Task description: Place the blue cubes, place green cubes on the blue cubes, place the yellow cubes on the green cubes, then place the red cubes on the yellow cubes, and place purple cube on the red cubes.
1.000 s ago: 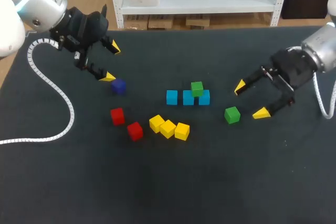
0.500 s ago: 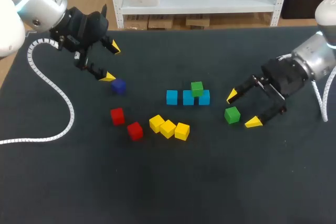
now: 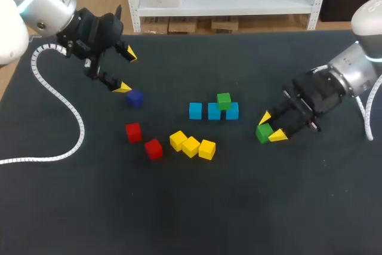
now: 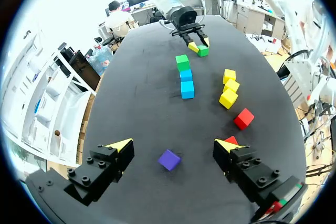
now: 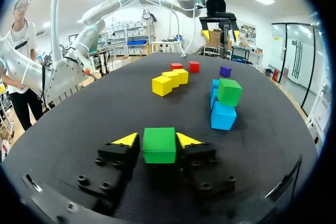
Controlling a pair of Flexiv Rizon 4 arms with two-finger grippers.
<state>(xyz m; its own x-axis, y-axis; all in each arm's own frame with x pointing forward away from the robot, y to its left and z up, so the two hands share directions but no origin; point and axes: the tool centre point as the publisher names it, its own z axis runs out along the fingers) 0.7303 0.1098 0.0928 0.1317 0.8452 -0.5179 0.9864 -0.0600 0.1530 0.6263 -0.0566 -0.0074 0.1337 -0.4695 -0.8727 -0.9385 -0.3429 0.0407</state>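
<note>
Green takes the spotlight at the right hand: its two yellow tips sit tight against opposite sides of a small green cube, and the hand is drawn in narrow around it. The right wrist view confirms it, a fingertip flat on each flank, with the cube low on the black bench.

Just beside that grip, towards the middle of the bench, three light blue cubes stand in a straight row, with small gaps between them. A second green cube is already perched on top, astride the two blue ones nearest the right arm.

Nearer the front edge, three yellow cubes lie in a slanted line, side against side. Two red cubes rest beside them on the left arm's side, a little apart from each other.

Over to the left hand: it hangs above the far left of the bench with fingers spread wide, gripping nothing. A small purple cube lies on the bench just beside its nearer tip. In the left wrist view that cube sits between the spread fingers, touched by neither.
</note>
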